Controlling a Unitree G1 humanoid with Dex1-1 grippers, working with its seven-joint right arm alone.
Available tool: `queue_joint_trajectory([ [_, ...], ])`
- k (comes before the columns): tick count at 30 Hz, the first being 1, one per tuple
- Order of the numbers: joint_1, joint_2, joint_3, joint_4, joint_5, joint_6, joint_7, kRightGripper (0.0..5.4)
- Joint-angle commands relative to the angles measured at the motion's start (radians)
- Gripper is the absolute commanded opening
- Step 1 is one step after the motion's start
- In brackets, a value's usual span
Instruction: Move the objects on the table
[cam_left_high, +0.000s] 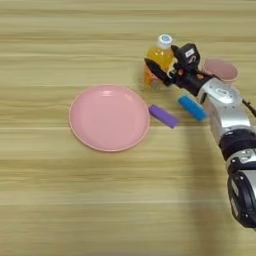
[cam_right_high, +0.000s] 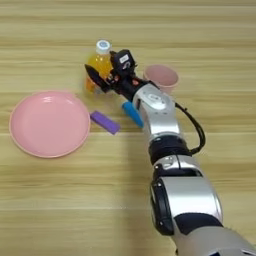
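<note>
The small orange-drink bottle (cam_left_high: 161, 56) with a white cap is held just above the back of the table (cam_left_high: 60, 200), leaning a little to the right. My right gripper (cam_left_high: 164, 62) is shut on the bottle: one black finger crosses its lower front and the other sits at its right shoulder. Just right of the gripper is the pale pink cup (cam_left_high: 220, 69), upright and apart from it. In front and to the left lies the wide pink plate (cam_left_high: 109, 117), with nothing on it. The silver forearm (cam_right_high: 155, 107) comes in from the lower right.
A purple block (cam_left_high: 163, 116) lies just right of the plate. A blue block (cam_left_high: 192, 107) lies beside it, partly under the forearm. Bare wood stretches across the front and the far left.
</note>
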Motion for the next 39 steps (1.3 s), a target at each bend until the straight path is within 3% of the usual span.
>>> queue_joint_trajectory([
  [1, -0.047, -0.013, -0.01, -0.191, 0.059, -0.019, 0.017, 3.57],
  [9, 0.064, 0.014, 0.034, -0.479, 0.14, 0.083, 0.107, 3.56],
  [13, 0.112, 0.031, 0.08, -0.589, 0.149, 0.138, 0.136, 3.56],
  [23, 0.174, 0.062, 0.167, -0.725, 0.176, 0.227, 0.202, 3.56],
  [39, 0.244, 0.072, 0.27, -0.814, 0.203, 0.248, 0.347, 3.56],
])
